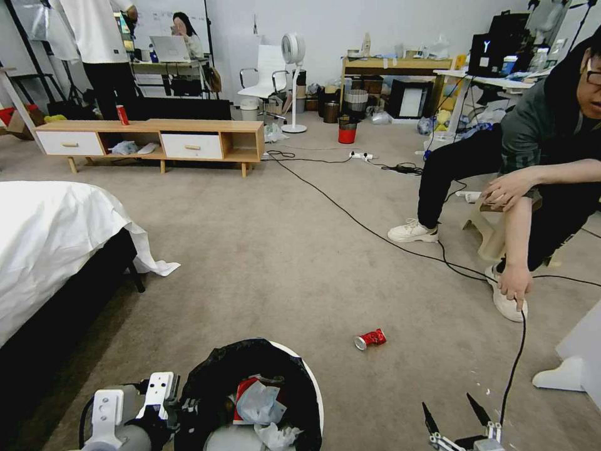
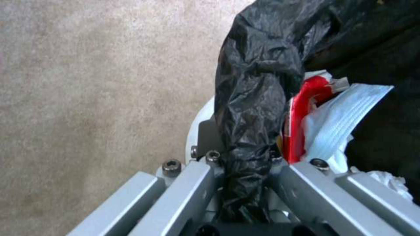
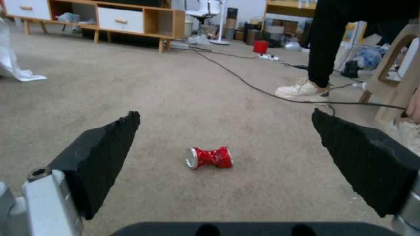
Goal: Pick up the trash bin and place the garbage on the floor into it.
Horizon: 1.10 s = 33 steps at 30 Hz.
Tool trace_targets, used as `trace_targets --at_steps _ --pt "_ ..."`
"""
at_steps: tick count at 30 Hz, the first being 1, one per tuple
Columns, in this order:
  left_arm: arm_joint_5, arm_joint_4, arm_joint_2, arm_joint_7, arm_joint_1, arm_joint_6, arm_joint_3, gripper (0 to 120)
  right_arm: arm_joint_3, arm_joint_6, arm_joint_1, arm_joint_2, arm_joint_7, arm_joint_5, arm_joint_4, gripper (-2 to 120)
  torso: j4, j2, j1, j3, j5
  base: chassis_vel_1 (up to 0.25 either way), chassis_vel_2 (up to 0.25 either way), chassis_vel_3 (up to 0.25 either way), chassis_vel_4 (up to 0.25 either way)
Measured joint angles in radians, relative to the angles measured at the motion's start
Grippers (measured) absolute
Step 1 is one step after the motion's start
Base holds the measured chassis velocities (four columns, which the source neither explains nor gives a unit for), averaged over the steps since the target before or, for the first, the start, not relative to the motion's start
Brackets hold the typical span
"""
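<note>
1. One crushed red drink can (image 1: pixel 370 339) is the only litter I see loose on the beige short-pile carpet floor (image 1: pixel 282 250); it lies on its side ahead of my right pincer (image 1: pixel 457 418), whose black pads are spread wide well above the carpet.
2. My left pincer (image 2: pixel 245 170) is clamped on the rim of the round white bin with the crinkly black liner (image 1: pixel 250 394), which sits low at my left front and holds crumpled white tissues (image 1: pixel 260 404) and a red packet (image 2: pixel 302 121).
3. A black cable (image 1: pixel 375 235) crosses the carpet beyond the can; a seated person's hand (image 1: pixel 514 285) touches another stretch of cable near my right pincer.
4. A bed with a white sheet (image 1: pixel 56 238) stands to the left, and a low wooden cabinet (image 1: pixel 150 141) and a small red bin (image 1: pixel 347 133) stand farther back.
</note>
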Motion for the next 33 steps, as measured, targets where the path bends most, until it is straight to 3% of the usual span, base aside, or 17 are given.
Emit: trace_targets --at_steps 14,20,33 --pt "-0.023 0.011 0.015 0.001 -0.019 0.000 0.005 1 -0.032 0.000 0.009 -0.011 -0.005 -0.002 -0.023 100 0.0000 0.000 0.000 0.000 0.0002 0.000 0.000 0.000 0.000" --pt "-0.002 0.024 0.006 0.020 0.009 0.000 0.009 1 -0.047 0.001 0.027 -0.019 -0.009 -0.003 -0.045 100 0.0004 0.000 0.000 0.000 0.0000 0.000 0.000 0.000 0.000" --pt "-0.044 0.037 0.079 0.012 0.003 0.000 -0.008 1 -0.024 0.001 0.083 0.021 -0.016 -0.014 -0.041 100 -0.0002 0.000 0.000 0.000 -0.0001 0.000 0.000 0.000 0.000"
